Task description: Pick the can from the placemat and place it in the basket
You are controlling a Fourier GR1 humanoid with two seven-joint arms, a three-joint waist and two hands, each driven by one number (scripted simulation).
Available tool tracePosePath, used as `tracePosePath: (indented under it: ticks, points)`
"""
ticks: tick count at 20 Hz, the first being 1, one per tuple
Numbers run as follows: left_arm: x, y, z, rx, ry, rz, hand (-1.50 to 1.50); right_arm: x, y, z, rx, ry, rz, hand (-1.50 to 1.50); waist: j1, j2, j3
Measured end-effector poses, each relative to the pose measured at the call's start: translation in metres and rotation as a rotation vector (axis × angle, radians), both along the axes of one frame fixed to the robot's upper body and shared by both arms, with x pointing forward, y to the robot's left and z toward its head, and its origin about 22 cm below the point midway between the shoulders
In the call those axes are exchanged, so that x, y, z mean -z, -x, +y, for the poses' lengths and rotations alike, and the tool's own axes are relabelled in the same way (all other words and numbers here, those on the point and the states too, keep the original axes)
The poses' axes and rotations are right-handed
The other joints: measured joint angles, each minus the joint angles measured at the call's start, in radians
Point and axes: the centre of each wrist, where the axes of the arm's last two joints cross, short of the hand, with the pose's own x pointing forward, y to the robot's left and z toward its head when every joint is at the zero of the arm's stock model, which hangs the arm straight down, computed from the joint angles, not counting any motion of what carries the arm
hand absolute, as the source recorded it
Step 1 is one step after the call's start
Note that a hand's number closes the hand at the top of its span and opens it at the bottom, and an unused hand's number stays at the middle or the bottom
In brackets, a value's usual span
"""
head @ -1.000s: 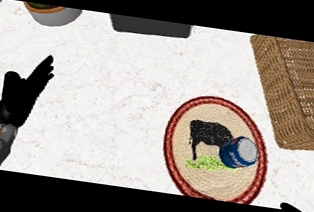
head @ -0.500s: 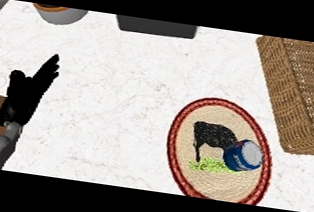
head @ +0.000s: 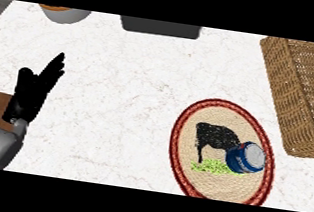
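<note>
Far to the left of the placemat (head: 222, 150) our left hand (head: 32, 90) rests on the counter with its fingers straight and spread, holding nothing. The can (head: 246, 158) lies on the placemat's right half, untouched. Just to the right of the placemat and further back stands the basket (head: 307, 94). We judge nothing done: grasp, lift and placing all remain. Our right hand is out of sight.

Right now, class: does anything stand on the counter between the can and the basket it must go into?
Nothing visible does. The can lies on the placemat, and only bare counter separates it from the basket.
</note>
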Motion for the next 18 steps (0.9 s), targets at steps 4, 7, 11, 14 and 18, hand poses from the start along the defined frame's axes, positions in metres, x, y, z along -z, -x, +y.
tracePosePath:
  ticks: [4,7,11,14,18]
  points:
    - [-0.003,0.0,0.0,-0.004,-0.004,-0.002,0.0,0.007,-0.003,0.003,0.049,-0.013,-0.022,-1.5,0.003,0.0,0.0]
    - [-0.002,-0.003,-0.003,0.002,0.002,0.002,0.0,0.017,-0.005,0.005,0.064,-0.009,-0.028,-1.5,0.003,0.0,0.0]
    - [-0.007,-0.001,0.002,0.004,0.002,-0.001,0.0,0.032,-0.021,0.011,0.074,0.014,-0.022,-1.5,0.008,0.001,0.0]
    - [-0.005,-0.004,-0.006,0.002,0.005,-0.001,0.0,0.044,-0.034,0.016,0.063,0.018,-0.013,-1.5,0.008,0.001,0.001]
    - [-0.005,-0.007,-0.011,0.004,0.003,-0.001,0.0,0.063,-0.045,0.019,0.055,0.026,-0.006,-1.5,0.007,0.001,0.001]
